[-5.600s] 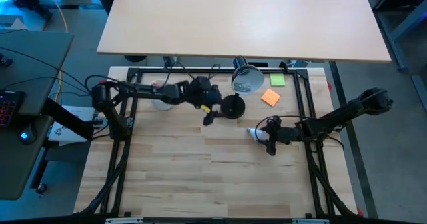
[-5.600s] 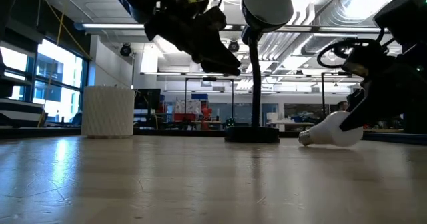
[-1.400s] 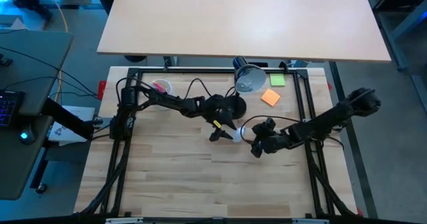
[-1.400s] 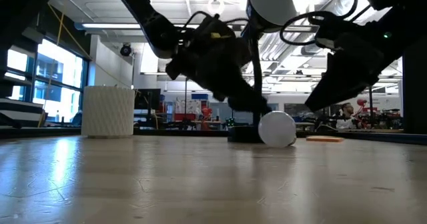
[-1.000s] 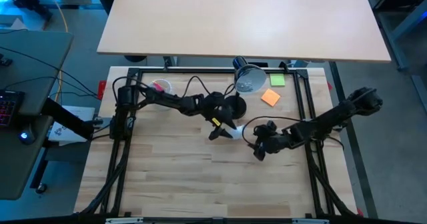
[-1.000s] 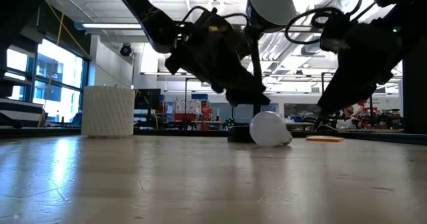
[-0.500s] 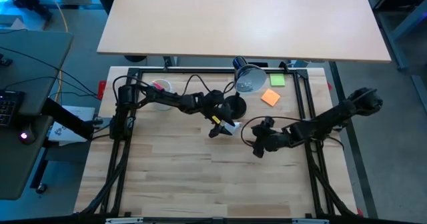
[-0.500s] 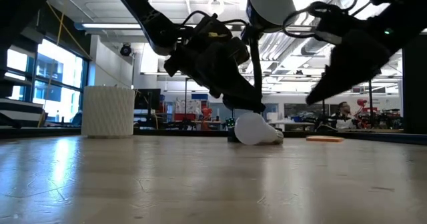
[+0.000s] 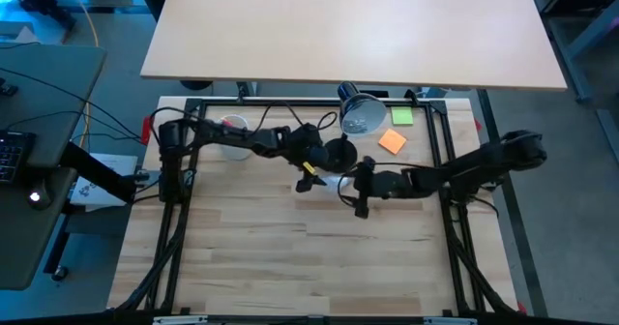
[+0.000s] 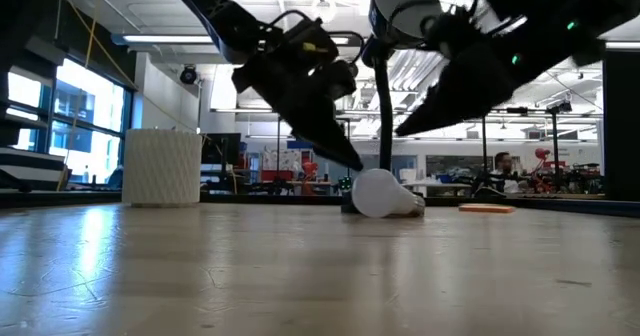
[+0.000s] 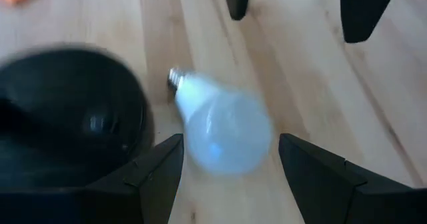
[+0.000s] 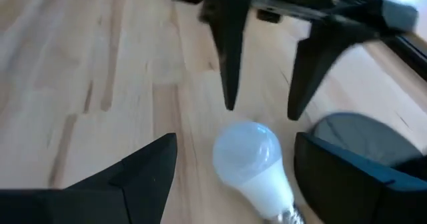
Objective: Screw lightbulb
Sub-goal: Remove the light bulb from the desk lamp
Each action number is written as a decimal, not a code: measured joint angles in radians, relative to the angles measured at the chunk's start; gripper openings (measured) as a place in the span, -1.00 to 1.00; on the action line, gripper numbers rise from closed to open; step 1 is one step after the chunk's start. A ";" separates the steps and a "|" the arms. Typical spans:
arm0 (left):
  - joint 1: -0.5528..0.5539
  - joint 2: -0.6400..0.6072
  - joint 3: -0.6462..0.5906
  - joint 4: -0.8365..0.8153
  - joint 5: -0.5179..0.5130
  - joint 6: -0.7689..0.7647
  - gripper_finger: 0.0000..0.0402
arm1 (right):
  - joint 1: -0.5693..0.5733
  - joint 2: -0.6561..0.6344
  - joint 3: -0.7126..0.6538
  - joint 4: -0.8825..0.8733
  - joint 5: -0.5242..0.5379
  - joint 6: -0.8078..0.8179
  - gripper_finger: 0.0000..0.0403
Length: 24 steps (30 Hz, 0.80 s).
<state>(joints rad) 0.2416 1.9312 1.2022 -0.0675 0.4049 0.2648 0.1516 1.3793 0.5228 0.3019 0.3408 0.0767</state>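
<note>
At the far left of the table stands a white cup with pink items in it. My left gripper hangs with fingers spread wide just beside the lightbulb, which lies on its side on the wood, touching neither gripper, close to the black lamp base. My right gripper faces it, fingers also wide apart

Bright overhead lighting; both wrist views motion-blurred.
</note>
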 joint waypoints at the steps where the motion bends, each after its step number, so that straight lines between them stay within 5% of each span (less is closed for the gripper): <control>1: 0.003 0.003 -0.001 -0.015 0.000 0.000 0.20 | -0.014 0.024 0.000 0.023 -0.028 -0.046 0.50; 12: 0.006 0.012 -0.091 0.231 0.031 -0.053 0.20 | -0.048 0.177 0.000 0.078 -0.091 -0.520 0.50; 24: 0.006 0.012 -0.111 0.264 0.031 -0.098 0.20 | -0.066 0.094 0.000 0.164 0.034 -0.284 0.50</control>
<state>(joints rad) 0.2479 1.9434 1.0908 0.1964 0.4355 0.1673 0.0861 1.4732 0.5228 0.4661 0.3752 -0.2075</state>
